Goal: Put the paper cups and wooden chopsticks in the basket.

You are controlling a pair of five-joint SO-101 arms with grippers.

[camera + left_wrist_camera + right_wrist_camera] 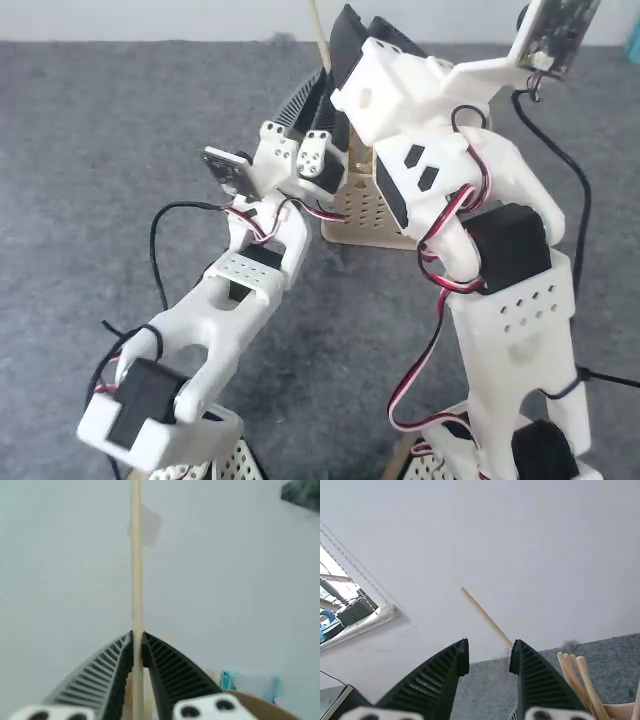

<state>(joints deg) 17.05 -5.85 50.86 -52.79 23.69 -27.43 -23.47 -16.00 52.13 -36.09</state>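
Currently, the step in hand looks like dropping a chopstick into the basket. The left end effector point(137, 636) has its dark ribbed jaws closed tight on a pale, slim, round wooden chopstick point(135, 555). The stick stands upright, with most of its length rising above the jaws. In the high view, this chopstick point(318, 35) pokes up just over the light, perforated wooden basket point(365, 215). The basket sits at the middle of the grey, carpet-textured bench point(100, 150), on the far side from the arm bases. The right end effector point(489, 655) hangs close by, jaws parted about halfway and holding nothing. Several more wooden chopsticks point(575, 677) lean bundled close beside it, apparently already in the basket. The next move probably calls for lowering the stick's bottom end inside the basket walls. The jaws would then need to spread so the stick slides in without tipping out. The held stick looks smooth, straight and unbroken.
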